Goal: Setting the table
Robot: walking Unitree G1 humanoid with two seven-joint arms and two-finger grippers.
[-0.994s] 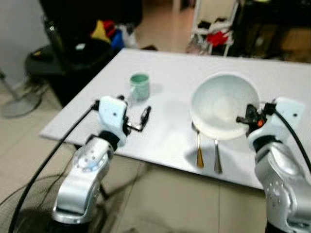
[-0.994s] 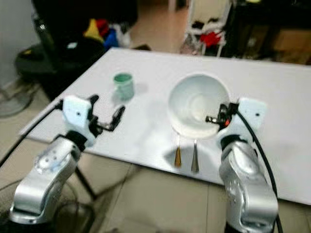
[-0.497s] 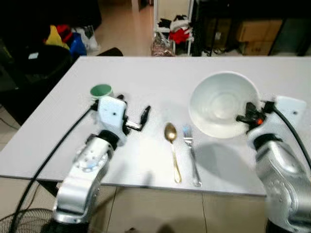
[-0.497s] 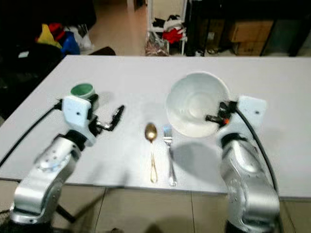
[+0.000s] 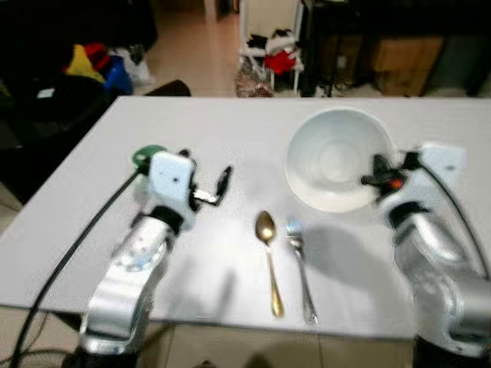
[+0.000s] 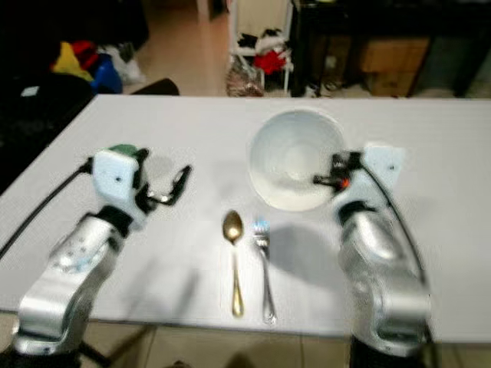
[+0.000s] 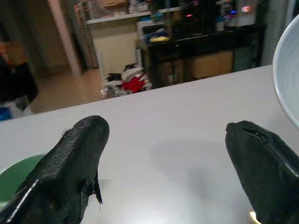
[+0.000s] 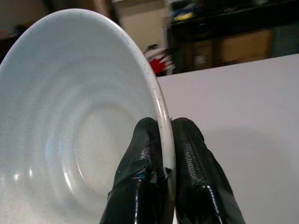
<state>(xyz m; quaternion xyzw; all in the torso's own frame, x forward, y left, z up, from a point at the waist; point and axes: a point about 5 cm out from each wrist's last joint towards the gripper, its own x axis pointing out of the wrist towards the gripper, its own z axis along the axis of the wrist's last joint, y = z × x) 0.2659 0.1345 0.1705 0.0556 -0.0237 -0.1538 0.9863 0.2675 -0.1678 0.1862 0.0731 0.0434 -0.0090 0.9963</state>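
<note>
Fingers of the right end effector (image 8: 161,161) pinch the rim of the round white ceramic bowl (image 5: 335,157), held tilted above the white desk (image 5: 222,123). Beside and below it lie the gold spoon (image 5: 268,257) and silver fork (image 5: 301,264), long axes pointing away from the robot. The left end effector (image 5: 211,188) hovers, fingers apart, farther off.

Bare table (image 5: 230,123) beyond, spoon (image 5: 268,257) and fork (image 5: 301,264) mid-front

On the table (image 5: 230,123), spoon (image 5: 268,253) lies left of fork (image 5: 301,264), bowl (image 5: 334,157) behind, cup (image 5: 144,157) far left.

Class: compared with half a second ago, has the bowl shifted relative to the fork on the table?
Cannot tell: the bowl, held by the right pincer, sits slightly farther from the fork, but the camera moved too.
</note>
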